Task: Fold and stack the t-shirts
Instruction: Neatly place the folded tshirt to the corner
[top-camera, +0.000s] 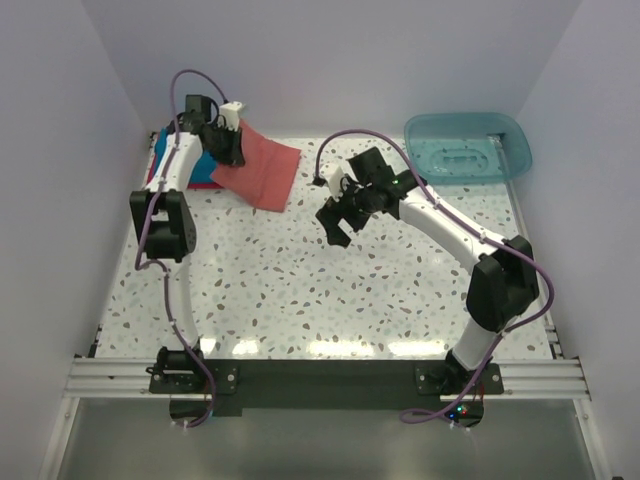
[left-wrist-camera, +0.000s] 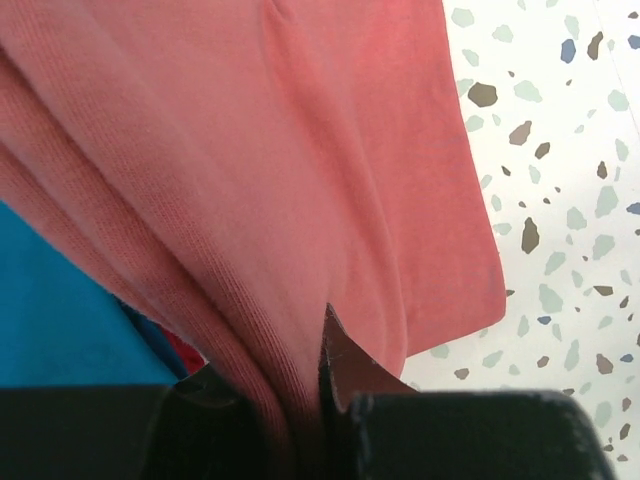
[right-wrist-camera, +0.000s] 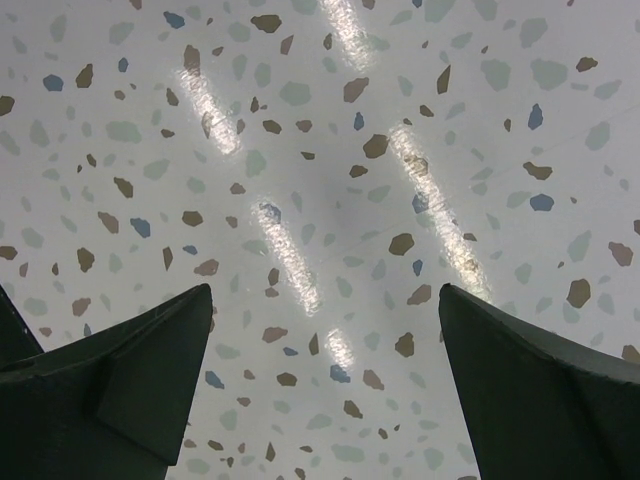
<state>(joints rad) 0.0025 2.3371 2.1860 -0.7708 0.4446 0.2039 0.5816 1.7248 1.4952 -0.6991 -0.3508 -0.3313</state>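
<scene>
Left fingers (top-camera: 228, 145) clench the salmon shirt (top-camera: 262, 170) at the far-left corner, above the blue shirt (left-wrist-camera: 60, 320). Right fingers (top-camera: 340, 225) are spread wide over open tabletop (top-camera: 330, 290), well apart from the shirts.

Nothing readable is showing in any view. The salmon-red t-shirt (left-wrist-camera: 300, 180) filling the left wrist view is showing plain cloth only, and any marks on the arm bases (top-camera: 186, 377) are appearing too small to read.

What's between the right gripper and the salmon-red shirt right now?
Nothing but bare speckled tabletop separates the right gripper from the salmon-red shirt; the top view shows it.
</scene>
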